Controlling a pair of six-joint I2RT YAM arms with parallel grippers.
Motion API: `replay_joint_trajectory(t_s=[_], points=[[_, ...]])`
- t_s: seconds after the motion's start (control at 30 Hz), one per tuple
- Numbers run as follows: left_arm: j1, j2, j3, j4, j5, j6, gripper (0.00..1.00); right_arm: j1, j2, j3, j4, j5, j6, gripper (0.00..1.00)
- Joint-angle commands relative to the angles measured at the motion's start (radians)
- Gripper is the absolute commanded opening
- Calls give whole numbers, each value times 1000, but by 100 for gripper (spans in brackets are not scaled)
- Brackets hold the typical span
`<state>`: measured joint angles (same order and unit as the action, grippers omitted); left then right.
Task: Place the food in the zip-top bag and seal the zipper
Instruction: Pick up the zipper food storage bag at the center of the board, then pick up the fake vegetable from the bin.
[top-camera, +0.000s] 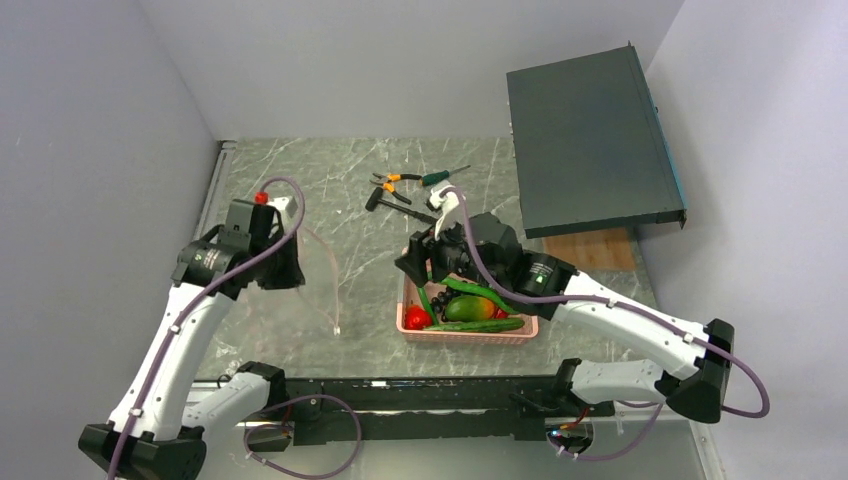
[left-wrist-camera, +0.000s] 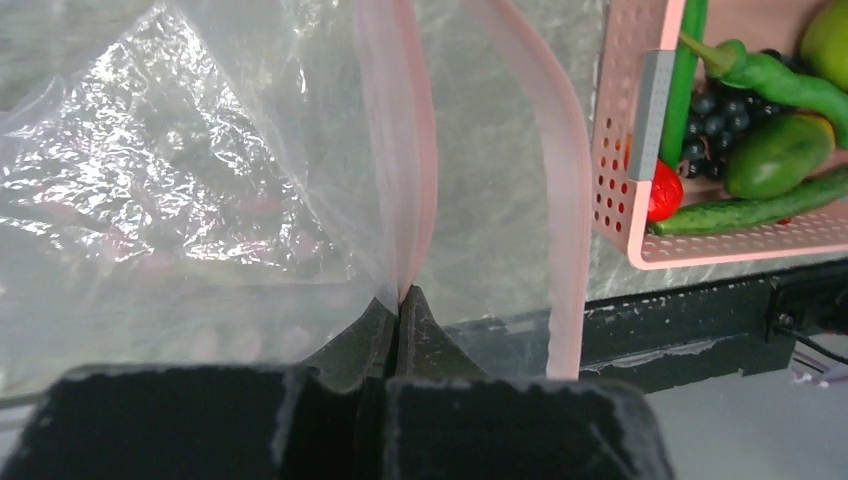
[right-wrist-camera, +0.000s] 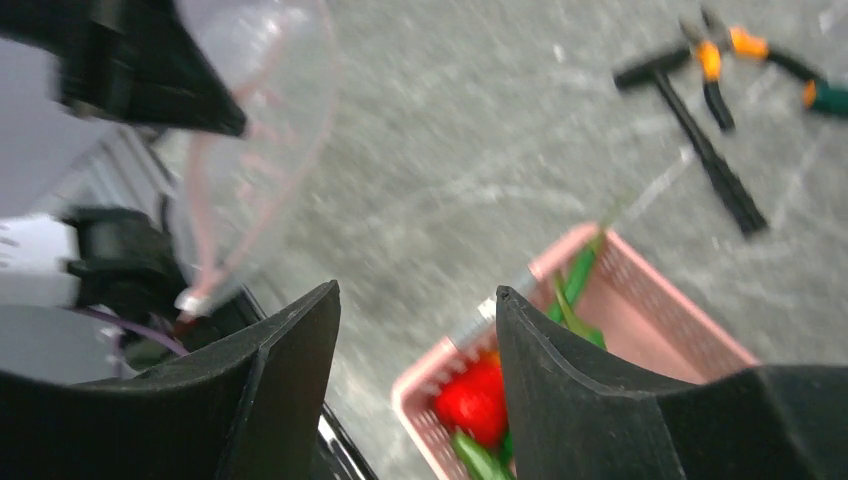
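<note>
a pink basket (top-camera: 470, 337) sits on a marble tabletop (top-camera: 300, 170), holding the food (top-camera: 468, 308) — green peppers, a mango, dark grapes, red fruit. left of the basket, the left claw (left-wrist-camera: 398, 312) is pressed together on the zipper (left-wrist-camera: 405, 150) of the clear zip-top bag (top-camera: 318, 270), whose mouth gapes open. over the basket's far left corner, the right claw (right-wrist-camera: 415, 300) hangs spread and empty.

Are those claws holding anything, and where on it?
The left gripper pinches the zip-top bag by its pink zipper strip. The right gripper is open, holding nothing.
</note>
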<state>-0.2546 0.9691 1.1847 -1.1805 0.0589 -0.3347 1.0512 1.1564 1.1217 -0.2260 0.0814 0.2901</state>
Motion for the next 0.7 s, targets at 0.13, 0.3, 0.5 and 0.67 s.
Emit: replay_joint_trajectory(t_s=[0.13, 0.3, 0.5, 0.67], points=[[-9, -102, -177, 236, 195, -33, 0, -36, -34, -110, -210, 88, -21, 62], [-11, -146, -212, 276, 254, -79, 0, -99, 19, -132, -209, 113, -77, 62], [-12, -164, -209, 239, 250, -85, 0, -137, 198, -33, -175, 141, -170, 61], [-12, -168, -200, 216, 245, -98, 0, -134, 354, 41, -173, 221, -218, 54]])
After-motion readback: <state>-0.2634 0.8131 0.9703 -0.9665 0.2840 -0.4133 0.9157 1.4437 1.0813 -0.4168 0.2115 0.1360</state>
